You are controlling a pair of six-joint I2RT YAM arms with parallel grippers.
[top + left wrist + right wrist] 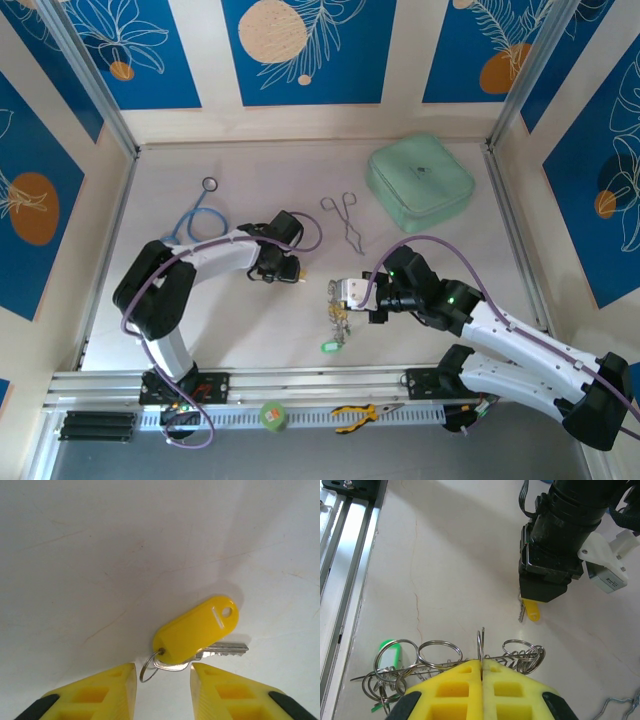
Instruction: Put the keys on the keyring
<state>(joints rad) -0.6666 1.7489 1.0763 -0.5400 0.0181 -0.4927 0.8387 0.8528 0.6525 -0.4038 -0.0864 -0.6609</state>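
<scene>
Two pincers hung over the pale worktop. The left pincer stood partly open, its yellow fingers apart and gripping nothing. A small silver metal key with a yellow plastic head lay flat on the worktop just ahead of the fingertips, its little split ring between them. The right pincer was closed tight on the large silvery wire keyring, whose fringe of small metal rings and one green-headed key hung above the worktop. Well apart, at the far right, sat a mint-green, soft, square case — closed, its contents hidden.
</scene>
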